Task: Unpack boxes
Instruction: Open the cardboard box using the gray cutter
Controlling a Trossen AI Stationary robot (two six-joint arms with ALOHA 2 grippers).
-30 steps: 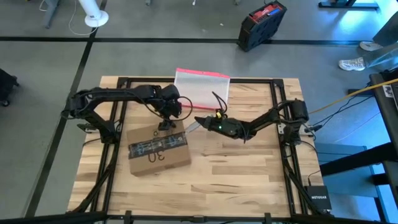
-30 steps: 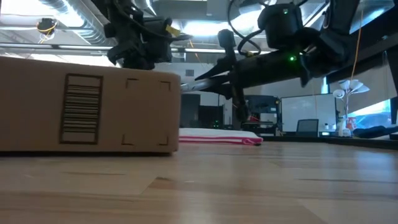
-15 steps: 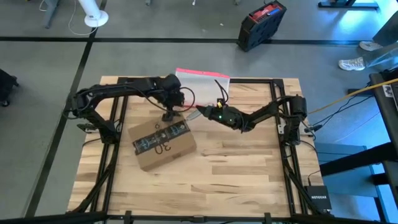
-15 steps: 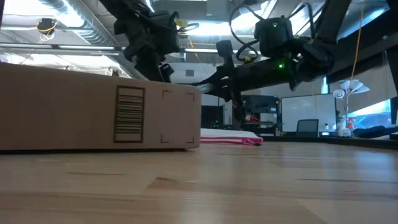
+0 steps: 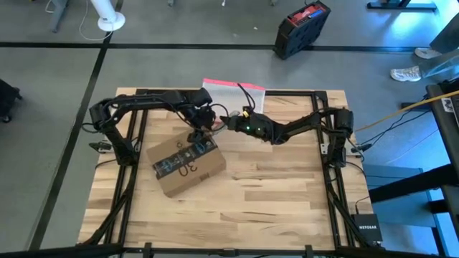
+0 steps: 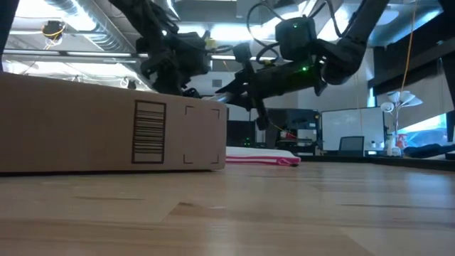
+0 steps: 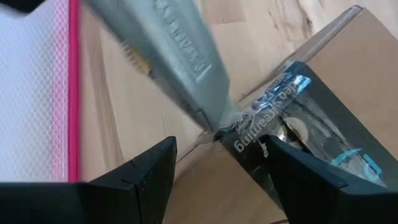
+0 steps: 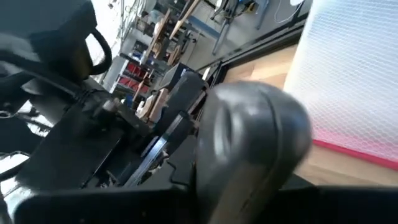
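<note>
We see the right gripper (image 5: 228,120) closed around a grey box cutter (image 7: 180,59), holding it out over the middle of the wooden table (image 5: 287,193). In the left wrist view the cutter's tip meets the end of the black printed tape (image 7: 292,118) at the top edge of the cardboard box (image 7: 348,68). The left gripper (image 5: 195,136) hangs directly over that same far edge of the box (image 5: 188,166), its two dark fingers (image 7: 143,171) spread wide apart on either side of the cutter's tip, holding nothing. From above, the brown box lies on the left half of the table, turned at a slant, with the tape strip (image 5: 185,153) running across its top and a large printed number beside it. In the low view the box (image 6: 92,131) stands flat on the table, its side showing a barcode label (image 6: 148,132). Behind both grippers, at the far edge of the table, lies a clear plastic pouch (image 5: 233,94) with a pink-red edge, apart from the box. On the grey floor beyond the table stands a black and red case (image 5: 301,27).
</note>
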